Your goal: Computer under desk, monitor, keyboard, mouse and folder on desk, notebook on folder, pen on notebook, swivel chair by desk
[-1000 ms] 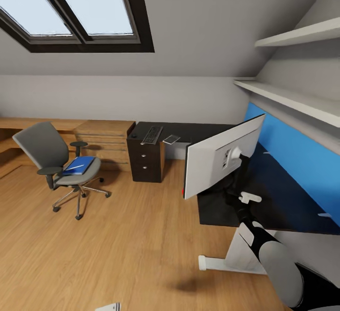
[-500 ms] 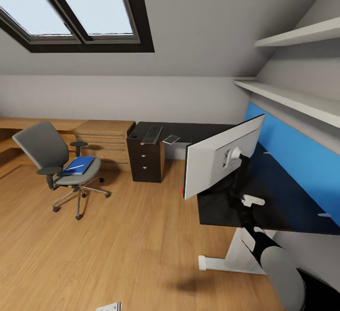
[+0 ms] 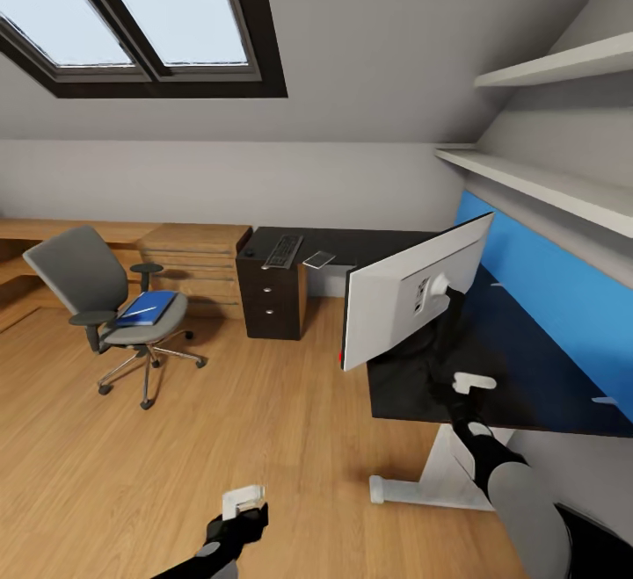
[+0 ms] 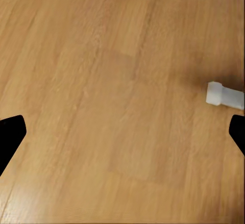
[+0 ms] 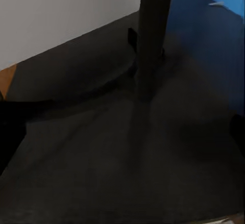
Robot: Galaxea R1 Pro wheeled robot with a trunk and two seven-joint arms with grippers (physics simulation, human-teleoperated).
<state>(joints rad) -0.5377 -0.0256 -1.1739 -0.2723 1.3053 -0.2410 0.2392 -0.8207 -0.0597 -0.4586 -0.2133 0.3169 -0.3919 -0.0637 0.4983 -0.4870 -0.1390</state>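
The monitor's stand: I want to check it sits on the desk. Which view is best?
The right wrist view: the monitor's stand rises from its curved foot on the black desk. In the head view it shows dark against the dark desk; the left wrist view faces the floor.

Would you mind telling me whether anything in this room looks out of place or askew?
Yes. The monitor stands at the very edge of the desk, turned so its pale back faces the blue panel side and its screen faces out over the floor. The blue folder lies on the swivel chair seat, not on the desk.
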